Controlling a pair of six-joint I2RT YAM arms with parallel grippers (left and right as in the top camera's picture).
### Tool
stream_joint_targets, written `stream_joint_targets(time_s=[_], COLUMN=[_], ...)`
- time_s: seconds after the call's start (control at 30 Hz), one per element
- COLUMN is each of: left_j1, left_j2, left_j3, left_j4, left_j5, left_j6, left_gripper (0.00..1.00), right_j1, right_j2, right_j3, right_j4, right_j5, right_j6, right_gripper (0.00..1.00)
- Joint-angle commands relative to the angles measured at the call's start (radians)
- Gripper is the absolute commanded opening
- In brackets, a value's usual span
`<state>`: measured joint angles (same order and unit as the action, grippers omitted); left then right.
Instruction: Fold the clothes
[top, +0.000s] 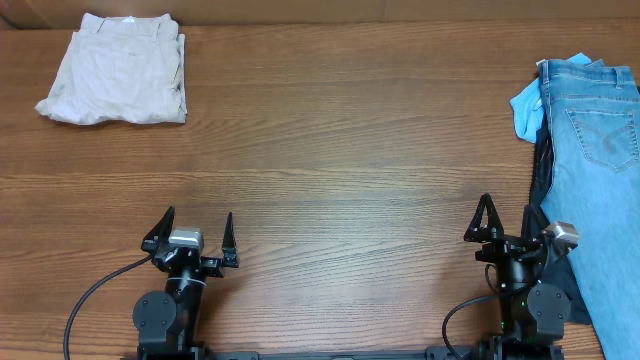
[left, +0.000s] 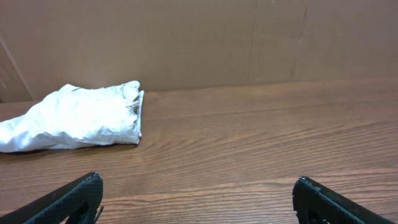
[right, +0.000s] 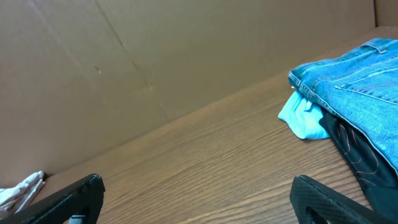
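One pair of faded denim jeans (top: 600, 150) is lying right on the wood-grain bench (top: 350, 150) — one folded cream trousers (top: 115, 70) far left; left pincer (top: 198, 215) and right pincer (top: 506, 208) are gaping, empty.

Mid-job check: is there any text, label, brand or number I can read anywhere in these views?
No readable text in any view.
The jeans: pocket stitching only, no legible tag.
The cream trousers: plain.
The cardboard wall: no print visible.
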<state>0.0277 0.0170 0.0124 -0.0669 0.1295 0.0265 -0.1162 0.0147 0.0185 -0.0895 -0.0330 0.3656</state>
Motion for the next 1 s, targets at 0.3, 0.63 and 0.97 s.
stream_joint_targets(time_s=[0.3, 0.63, 0.97], left_j1=[0.007, 0.007, 0.007], left_j2=[-0.013, -0.013, -0.013], left_j3=[-0.008, -0.008, -0.008], left_j4=[0.001, 0.001, 0.001], left_j5=[-0.013, -0.013, -0.013], left_j6=[0.012, 0.012, 0.012], left_gripper=[1.00, 1.00, 1.00], right_j1=[-0.003, -0.003, -0.002], right_j2=[-0.011, -0.011, 0.007], right_j3=[-0.011, -0.011, -0.010], right_j4=[0.006, 0.017, 0.164], right_j5=[0.013, -0.117, -0.416], right_j6=[-0.002, 0.118, 0.170], right_gripper=[1.00, 1.00, 1.00])
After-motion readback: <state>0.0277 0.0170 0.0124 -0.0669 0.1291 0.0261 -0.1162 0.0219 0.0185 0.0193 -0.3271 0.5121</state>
